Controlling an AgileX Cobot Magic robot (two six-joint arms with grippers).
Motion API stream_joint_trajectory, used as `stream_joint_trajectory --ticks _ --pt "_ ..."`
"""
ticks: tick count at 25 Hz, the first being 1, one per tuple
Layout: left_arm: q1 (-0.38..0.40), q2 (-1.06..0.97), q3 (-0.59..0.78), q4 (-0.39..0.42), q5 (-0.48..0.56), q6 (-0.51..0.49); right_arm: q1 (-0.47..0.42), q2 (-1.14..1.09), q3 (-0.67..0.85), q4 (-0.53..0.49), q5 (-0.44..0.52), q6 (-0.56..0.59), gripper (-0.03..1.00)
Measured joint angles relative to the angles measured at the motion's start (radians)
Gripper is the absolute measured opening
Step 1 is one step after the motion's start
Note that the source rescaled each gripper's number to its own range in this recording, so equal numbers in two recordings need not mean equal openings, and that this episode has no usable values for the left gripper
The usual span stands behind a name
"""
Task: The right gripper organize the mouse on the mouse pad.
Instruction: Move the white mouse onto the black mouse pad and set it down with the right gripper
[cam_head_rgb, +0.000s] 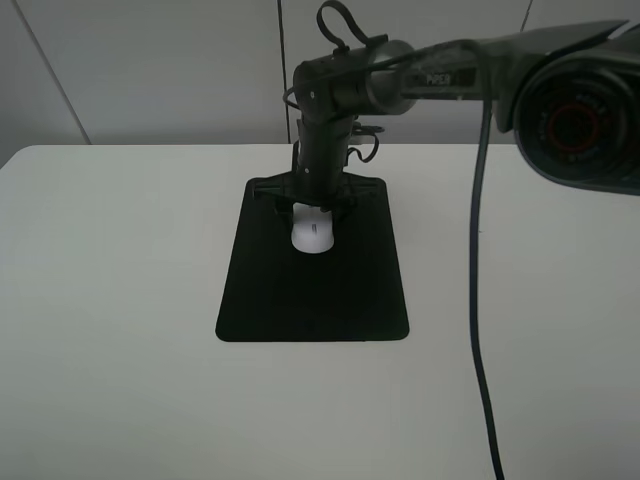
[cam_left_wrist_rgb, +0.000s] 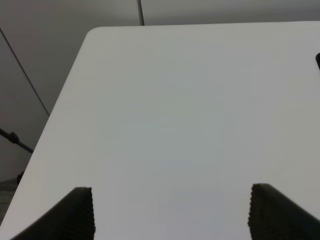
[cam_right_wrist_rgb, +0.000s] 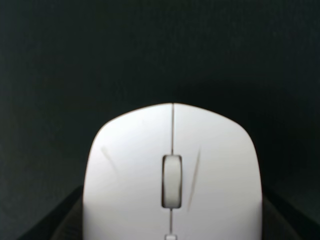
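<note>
The left gripper (cam_left_wrist_rgb: 172, 215) shows only in its own wrist view. It is spread wide over the white table (cam_head_rgb: 120, 400) and has nothing between its fingers. In the high view, a hanging black cable (cam_head_rgb: 478, 330) crosses the near part of the table at the right. To the left of this lies the mouse pad (cam_head_rgb: 300, 300), flat in the middle of the table. The mouse (cam_head_rgb: 312, 236) rests on the far half of the pad, about centred between its sides. The right gripper (cam_head_rgb: 314, 212) stands low over the far end of the mouse, with one finger (cam_right_wrist_rgb: 55, 225) at each side. Whether the fingers press the mouse or only stand beside it, I cannot tell. I judge the placing nearly done. What is left is to let go, if needed, and to lift away.
</note>
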Motion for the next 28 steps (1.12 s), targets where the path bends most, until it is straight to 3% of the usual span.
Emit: stream_joint_trajectory --ticks 25,26,28 --pt "0.000 0.000 0.000 0.000 0.000 0.000 0.012 0.027 -0.005 -0.022 -0.003 0.002 0.01" --pt "0.000 0.000 0.000 0.000 0.000 0.000 0.012 0.027 -0.005 -0.023 -0.003 0.002 0.12" --pt "0.000 0.000 0.000 0.000 0.000 0.000 0.012 0.027 -0.005 -0.028 -0.003 0.000 0.55"
